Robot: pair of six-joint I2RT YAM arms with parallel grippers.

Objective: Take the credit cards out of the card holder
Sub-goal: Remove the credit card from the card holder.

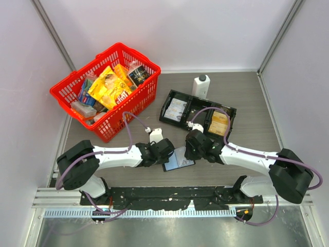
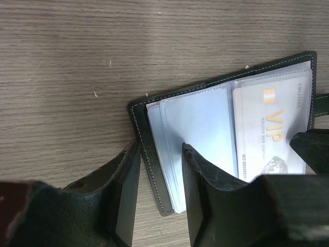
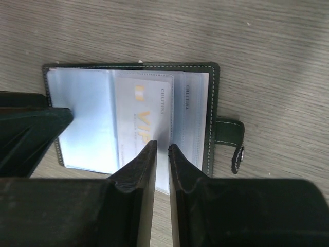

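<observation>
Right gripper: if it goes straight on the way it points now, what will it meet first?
Probably the VIP card in the open card holder. The right gripper points at the card's right edge, though depth is unclear.

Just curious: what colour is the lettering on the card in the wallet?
Golden-orange, on the pale card, clearest in the left wrist view.

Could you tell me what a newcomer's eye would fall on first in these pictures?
The bright red basket of packets, far left in the overhead view, catches the eye first. Then comes the open black card holder near the front, between the left gripper and the right gripper, whose nearly closed fingers sit at a pale card marked VIP.
</observation>
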